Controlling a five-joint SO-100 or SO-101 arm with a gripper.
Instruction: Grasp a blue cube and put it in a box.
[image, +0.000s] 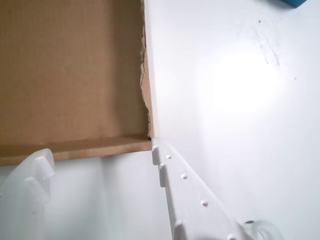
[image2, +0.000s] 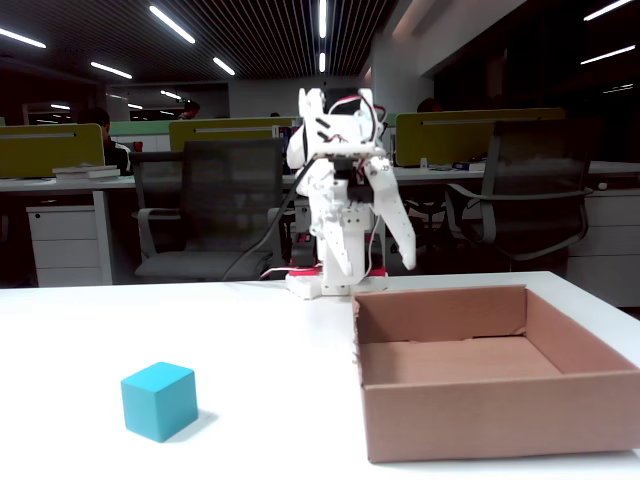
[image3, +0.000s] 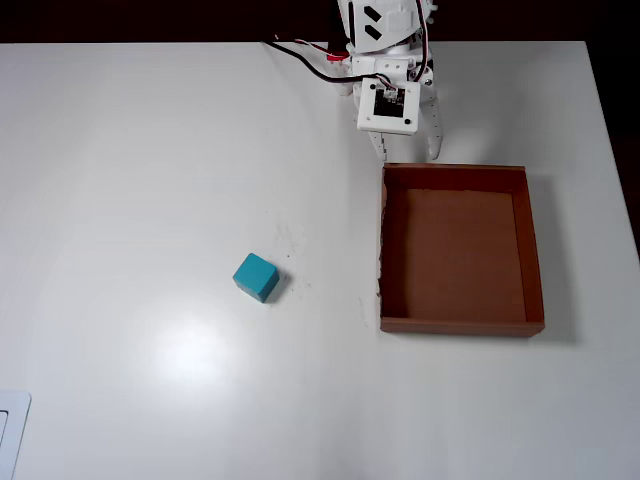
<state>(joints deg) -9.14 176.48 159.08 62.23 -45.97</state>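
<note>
The white table (image3: 150, 150) carries all items; an office with chairs lies behind it in the fixed view. The blue cube (image3: 256, 277) rests on the table, well apart from the gripper (image3: 406, 152) and left of the box (image3: 385, 250) in the overhead view. The gripper's fingers are spread apart and empty, just beside the box's far wall.

I see the arm (image3: 385, 40) folded compactly over its base at the far edge of the desk (image3: 150, 150), wrist pitched down. The claw (image3: 407, 150) hangs empty with both fingers pointing toward the desk, jaws parted. Wrist view: one finger (image: 200, 200) lower right, the other at lower left.
</note>
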